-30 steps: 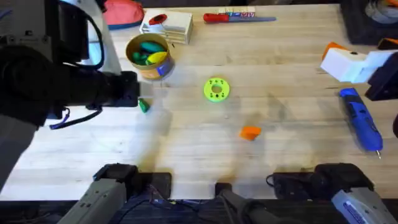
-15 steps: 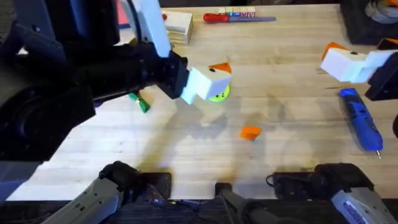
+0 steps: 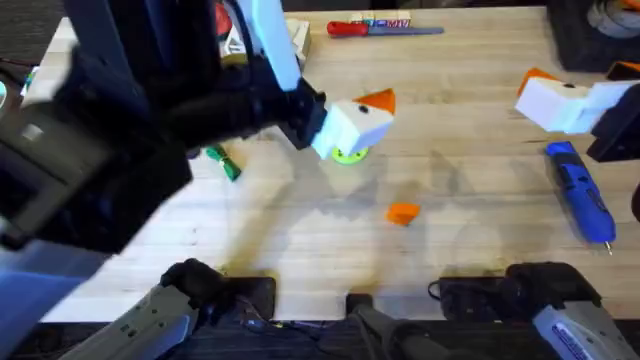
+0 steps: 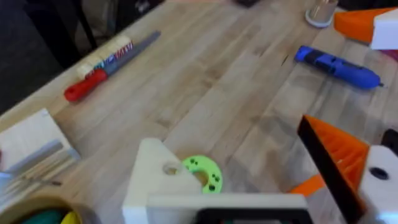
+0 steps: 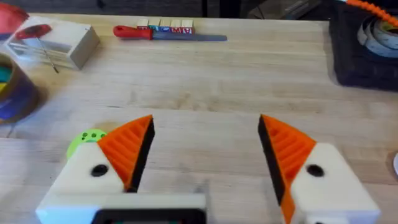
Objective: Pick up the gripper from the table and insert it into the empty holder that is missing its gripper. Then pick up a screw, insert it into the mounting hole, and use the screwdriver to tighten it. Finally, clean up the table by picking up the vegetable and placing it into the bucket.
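Observation:
The loose orange gripper [image 3: 403,213] lies on the table near the middle. My left gripper [image 3: 358,118] hovers open above the green disc [image 3: 346,154], a short way behind that wedge. One of its fingers carries an orange tip [image 4: 336,155]; the other is the bare white holder [image 4: 163,180]. At the right edge my right gripper [image 5: 205,124] stands open, both its pads orange and nothing between them. The blue screwdriver [image 3: 580,192] lies just in front of it. The green vegetable [image 3: 222,163] rests at the left, the bucket [image 5: 12,87] behind it. Screws are too small to tell.
A red-handled file [image 3: 383,28] lies along the far edge, with a white box [image 5: 57,39] to its left. A black tray [image 5: 364,46] sits at the far right corner. The left arm hangs large over the table's left half.
My left arm has swung in from the left edge toward the centre, carrying its white and orange fingers over the green disc. The right arm and the table objects have not moved.

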### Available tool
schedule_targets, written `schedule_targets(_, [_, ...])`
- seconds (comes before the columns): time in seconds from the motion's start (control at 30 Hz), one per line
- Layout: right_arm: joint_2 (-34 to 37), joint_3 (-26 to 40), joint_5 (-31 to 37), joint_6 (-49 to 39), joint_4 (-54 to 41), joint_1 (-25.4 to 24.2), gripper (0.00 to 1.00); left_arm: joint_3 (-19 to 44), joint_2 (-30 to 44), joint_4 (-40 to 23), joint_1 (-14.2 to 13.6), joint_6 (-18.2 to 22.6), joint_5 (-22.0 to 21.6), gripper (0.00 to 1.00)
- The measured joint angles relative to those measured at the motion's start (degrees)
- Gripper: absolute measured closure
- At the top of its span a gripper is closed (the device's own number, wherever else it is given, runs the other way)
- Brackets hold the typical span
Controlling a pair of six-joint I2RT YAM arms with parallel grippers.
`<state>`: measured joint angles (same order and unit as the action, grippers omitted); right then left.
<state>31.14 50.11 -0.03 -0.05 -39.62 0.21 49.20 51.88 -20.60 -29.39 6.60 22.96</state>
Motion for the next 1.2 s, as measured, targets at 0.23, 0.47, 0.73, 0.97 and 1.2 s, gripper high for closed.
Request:
schedule_targets(0.23, [0.0, 0.0, 0.0, 0.0, 0.0, 0.0, 0.010, -22.0, -11.3, 21.2, -4.3, 1.0, 0.0, 0.052])
schedule_targets(0.47, [0.0, 0.0, 0.0, 0.0, 0.0, 0.0, 0.011, -37.2, -28.2, 23.4, -6.5, -2.4, -0.2, 0.049])
schedule_targets(0.73, [0.0, 0.0, 0.0, 0.0, 0.0, 0.0, 0.010, -44.5, -43.9, 20.1, -6.5, -4.1, -0.2, 0.050])
schedule_targets(0.97, [0.0, 0.0, 0.0, 0.0, 0.0, 0.0, 0.010, -48.7, -50.8, 18.7, -6.5, -6.6, 0.0, 0.050])
schedule_targets(1.2, [0.0, 0.0, 0.0, 0.0, 0.0, 0.0, 0.011, -48.9, -51.6, 17.6, -6.7, -7.1, 1.5, 0.049])
